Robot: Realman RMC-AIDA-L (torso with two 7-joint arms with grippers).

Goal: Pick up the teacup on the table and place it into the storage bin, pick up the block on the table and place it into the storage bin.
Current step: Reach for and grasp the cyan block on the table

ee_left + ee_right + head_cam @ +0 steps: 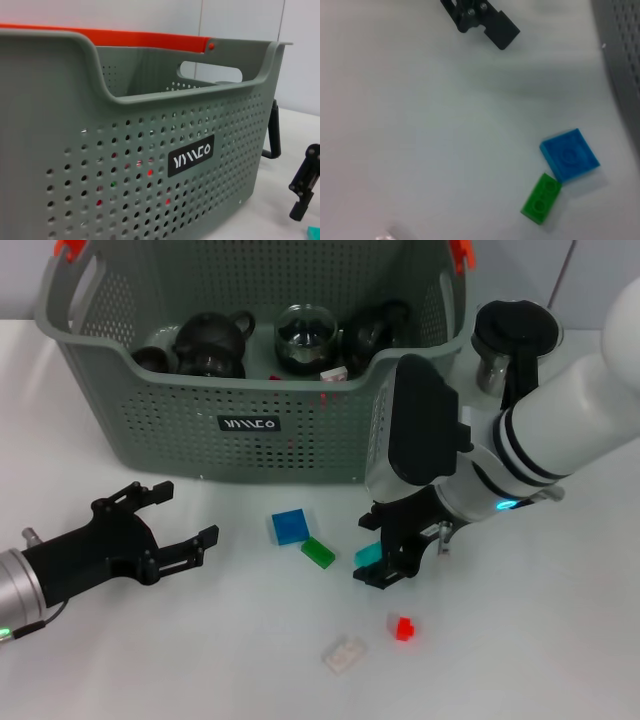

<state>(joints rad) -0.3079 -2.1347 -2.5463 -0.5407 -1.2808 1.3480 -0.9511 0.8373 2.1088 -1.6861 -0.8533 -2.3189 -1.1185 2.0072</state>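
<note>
The grey-green storage bin stands at the back and fills the left wrist view as the storage bin. Inside it lie dark teapots, a glass cup and a small teacup. My right gripper is in front of the bin, open, with its fingers on either side of a teal block at table level. Blue block and green block lie just left of it, also seen as blue block and green block. My left gripper rests open at the front left, holding nothing.
A red block and a clear block lie nearer the front edge. A glass pitcher with a black lid stands right of the bin, behind my right arm. The blue block and green block lie between the two grippers.
</note>
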